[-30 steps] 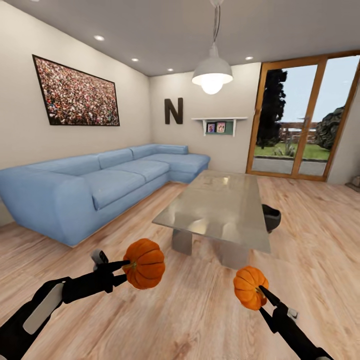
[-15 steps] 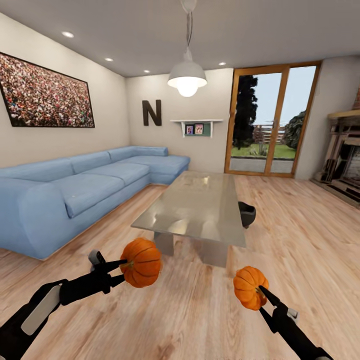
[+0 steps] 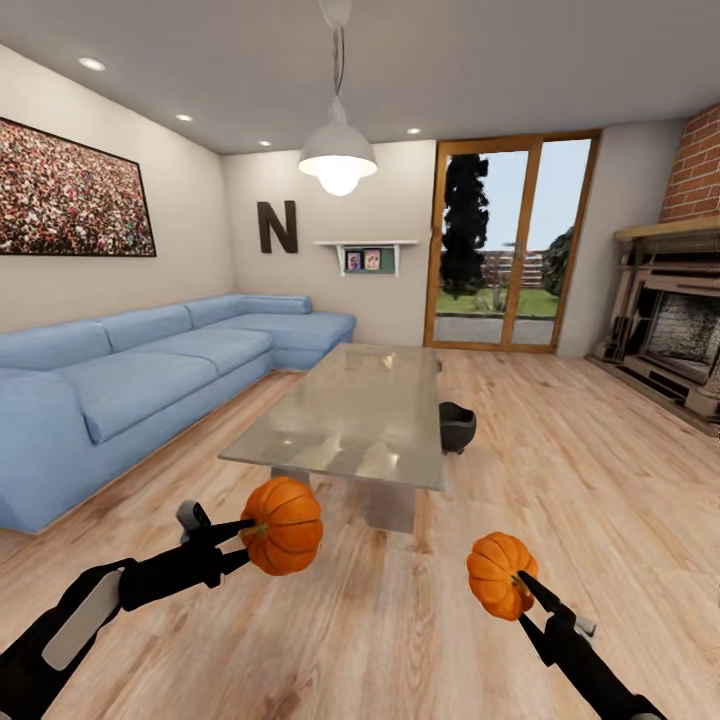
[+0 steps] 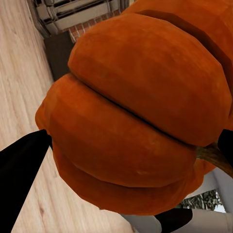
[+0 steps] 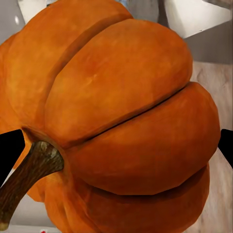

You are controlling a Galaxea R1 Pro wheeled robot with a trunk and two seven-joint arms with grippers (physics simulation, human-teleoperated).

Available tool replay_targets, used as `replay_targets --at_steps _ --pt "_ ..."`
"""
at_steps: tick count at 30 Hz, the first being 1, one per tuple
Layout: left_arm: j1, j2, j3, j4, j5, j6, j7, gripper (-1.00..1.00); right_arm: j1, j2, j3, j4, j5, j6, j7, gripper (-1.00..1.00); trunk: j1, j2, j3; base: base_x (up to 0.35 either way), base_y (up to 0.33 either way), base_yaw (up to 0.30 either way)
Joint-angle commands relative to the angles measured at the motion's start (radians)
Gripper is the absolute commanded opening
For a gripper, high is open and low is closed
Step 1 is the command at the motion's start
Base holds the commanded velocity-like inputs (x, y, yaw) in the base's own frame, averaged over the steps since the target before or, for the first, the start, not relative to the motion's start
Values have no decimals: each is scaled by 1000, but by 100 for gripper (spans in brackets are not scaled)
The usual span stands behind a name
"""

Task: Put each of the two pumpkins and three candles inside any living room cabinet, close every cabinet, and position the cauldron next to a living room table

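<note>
Two pumpkins held up over the wood floor [image 3: 400, 620], one in each gripper. Left gripper [image 3: 246, 530] clamped on the bigger-looking pumpkin [image 3: 285, 525]; right gripper [image 3: 518, 584] clamped on the other pumpkin [image 3: 500, 574], by the stem side. Black cauldron [image 3: 457, 427] on the floor, touching or just beside the far right edge of the glass worktop [image 3: 350, 415]. No dark-brown cabinet ahead, so probably a turn needed to find it. No candles to be seen. Close up, black fingertips [image 4: 22, 170] pressed against orange skin, and room behind mostly blocked.
</note>
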Motion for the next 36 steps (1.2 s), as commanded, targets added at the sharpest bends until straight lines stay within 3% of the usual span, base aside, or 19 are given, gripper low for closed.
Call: replay_targets --at_steps 1,13,20,36 --pt "-1 1 -2 0 11 9 -1 -100 -1 0 -1 0 -13 11 2 -100 0 -1 -1 0 -277 -1" --pt "-1 2 -2 1 12 9 -1 -100 -1 1 -2 0 -16 15 -1 -100 0 -1 -1 0 -209 -7" --pt "-1 2 4 1 14 10 -2 -100 -1 -1 -2 0 -19 17 0 -100 0 -1 5 0 -16 -219" --pt "-1 0 14 -5 13 10 1 -100 -1 -2 -6 9 -24 24 -2 -100 -8 3 81 0 0 -255"
